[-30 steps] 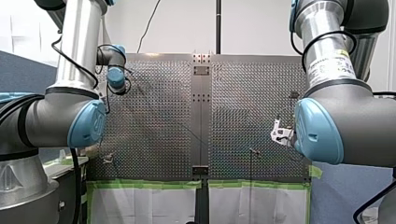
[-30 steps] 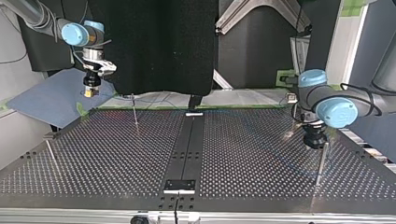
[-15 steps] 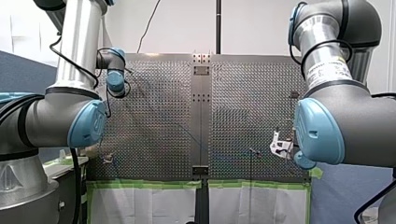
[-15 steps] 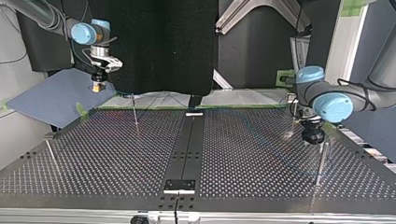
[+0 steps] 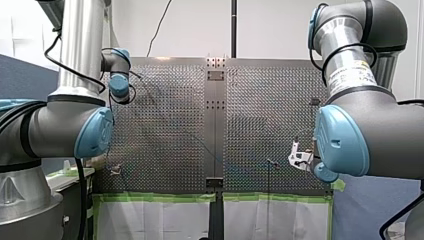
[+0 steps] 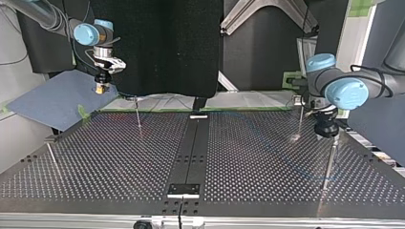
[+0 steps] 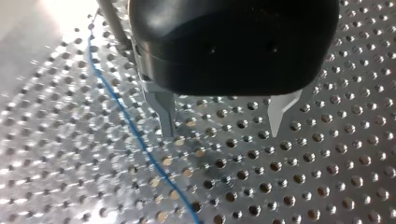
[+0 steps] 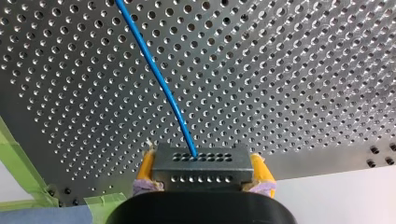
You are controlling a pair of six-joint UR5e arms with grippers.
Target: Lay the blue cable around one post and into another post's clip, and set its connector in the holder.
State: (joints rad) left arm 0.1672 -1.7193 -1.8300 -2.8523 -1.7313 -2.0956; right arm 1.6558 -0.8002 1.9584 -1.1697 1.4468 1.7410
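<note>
My right gripper (image 8: pixel 201 179) has yellow pads and is shut on a dark grey connector block (image 8: pixel 201 164). The blue cable (image 8: pixel 156 74) leaves the block and runs away over the perforated plate. In the top view this gripper (image 6: pixel 100 89) hangs above the blue mat at the far left. My left gripper (image 7: pixel 222 135) is open, its metal fingers (image 7: pixel 162 112) just above the plate, nothing between them. The cable (image 7: pixel 135 135) lies beside one finger, apart from it, near a post (image 7: pixel 109 18). In the top view my left gripper (image 6: pixel 326 134) hovers between two thin posts (image 6: pixel 299 119) (image 6: pixel 330 160).
Further posts stand at the top view's left (image 6: pixel 137 114) and near-left edge (image 6: pixel 52 157). A small black-and-white fixture (image 6: pixel 183 189) sits on the dark centre strip at the near edge, another (image 6: pixel 198 116) at its far end. Green tape lines the table's edge (image 5: pixel 160 197).
In the top view my left gripper has shifted right and further back, away from the near post. My right gripper moved slightly right with the connector, then held still.
</note>
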